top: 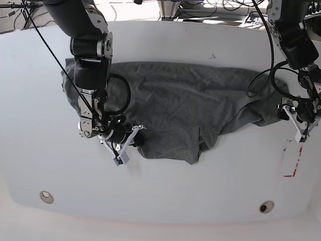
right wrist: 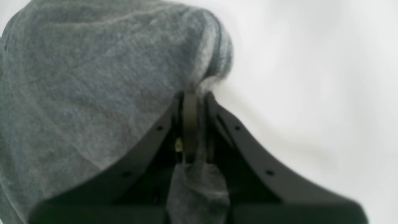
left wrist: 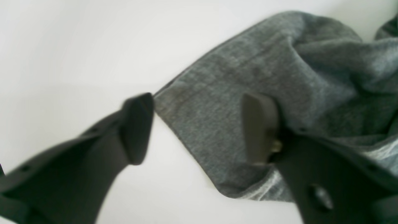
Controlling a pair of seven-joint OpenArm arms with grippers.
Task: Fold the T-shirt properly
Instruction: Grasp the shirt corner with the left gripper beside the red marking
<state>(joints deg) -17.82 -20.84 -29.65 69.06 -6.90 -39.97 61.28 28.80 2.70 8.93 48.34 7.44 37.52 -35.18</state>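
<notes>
The dark grey T-shirt (top: 190,105) lies spread and rumpled across the middle of the white table (top: 200,191). In the base view my right gripper (top: 138,131) is at the shirt's near left edge. The right wrist view shows that gripper (right wrist: 192,95) shut on a pinch of T-shirt (right wrist: 93,77) fabric, with cloth bunched between the fingers. My left gripper (top: 299,118) hovers at the shirt's right end. In the left wrist view it (left wrist: 196,102) stands open, a hemmed corner of the T-shirt (left wrist: 264,62) lying between its fingers, not gripped.
Red tape marks (top: 293,160) sit on the table to the right, near my left gripper. Two round fittings (top: 46,196) (top: 266,206) are set into the table near its front edge. Cables (top: 210,10) run along the back.
</notes>
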